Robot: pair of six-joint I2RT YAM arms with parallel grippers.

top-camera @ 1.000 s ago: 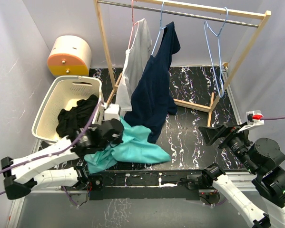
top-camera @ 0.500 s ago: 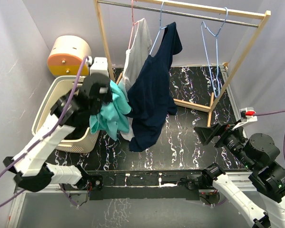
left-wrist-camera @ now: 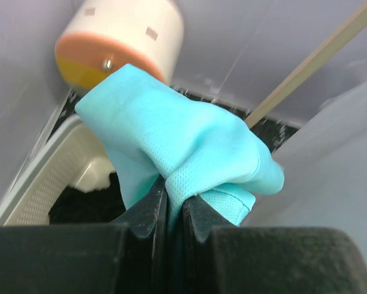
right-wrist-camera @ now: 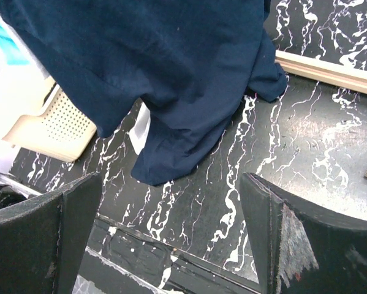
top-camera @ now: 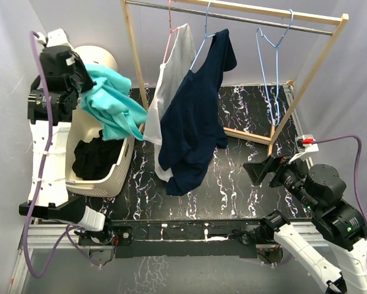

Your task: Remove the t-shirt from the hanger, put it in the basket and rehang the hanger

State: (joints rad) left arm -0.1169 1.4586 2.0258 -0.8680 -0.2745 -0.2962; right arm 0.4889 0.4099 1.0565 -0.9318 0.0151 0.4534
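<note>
1. Open room first: the black white-veined marble-look counter (top-camera: 244, 153) is bare from the middle out to 3 o'clock. The wooden clothes rack with a metal rail (top-camera: 263, 9) fences off 12 o'clock, and grey walls close in on both sides.
2. A cream perforated plastic laundry basket (top-camera: 100, 187) hugs the 9 o'clock edge. There's a round cream-and-orange drum (top-camera: 106, 58) just behind it at 10 o'clock.
3. The left arm (top-camera: 48, 141) is reared up at 10 o'clock, jaws pinched tight on a bunched fold of the teal mesh t-shirt (left-wrist-camera: 183, 141). The shirt is on no hanger, hanging above the basket with its hem just beside the rack's left post.
4. The right arm (top-camera: 327, 190) sits at 4 o'clock, jaws spread wide with nothing in them, above bare counter.
5. Counts:
   - Three wire hangers: a pink one (top-camera: 170, 21) under a white top (top-camera: 174, 73), a light-blue one (top-camera: 201, 52) carrying a navy t-shirt (top-camera: 192, 122), and an empty light-blue one (top-camera: 266, 73).
   - One heap of black clothes (top-camera: 97, 156) in the basket.
</note>
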